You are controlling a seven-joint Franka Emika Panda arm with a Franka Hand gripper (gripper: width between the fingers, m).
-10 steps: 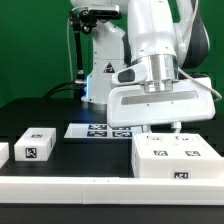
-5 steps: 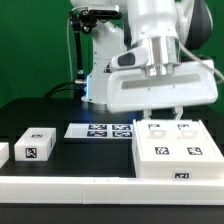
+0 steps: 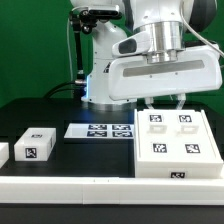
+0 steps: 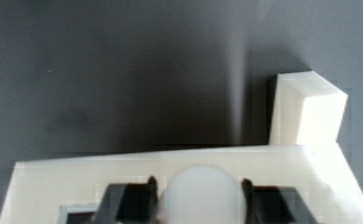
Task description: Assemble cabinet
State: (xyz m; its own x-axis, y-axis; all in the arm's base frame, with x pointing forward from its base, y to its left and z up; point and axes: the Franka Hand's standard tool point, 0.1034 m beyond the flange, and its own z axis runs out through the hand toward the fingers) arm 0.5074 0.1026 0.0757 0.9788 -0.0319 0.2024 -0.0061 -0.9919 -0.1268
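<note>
The cabinet, a large white box with several square tags on its upper face, is at the exterior view's right. Its far edge is tipped up and its near edge rests on the table. My gripper is above that far edge, shut on the cabinet. In the wrist view the cabinet shows as a white L-shaped wall over the dark table. My gripper sits against its white edge, with dark fingers on either side of a rounded white tab.
A small white tagged block lies at the exterior view's left, and another is cut off by the frame edge. The marker board lies flat behind them. A white ledge runs along the front. The robot base stands behind.
My gripper has risen, and the cabinet's far edge has come up with it, so more of its tagged face shows. The small blocks and the marker board have not moved.
</note>
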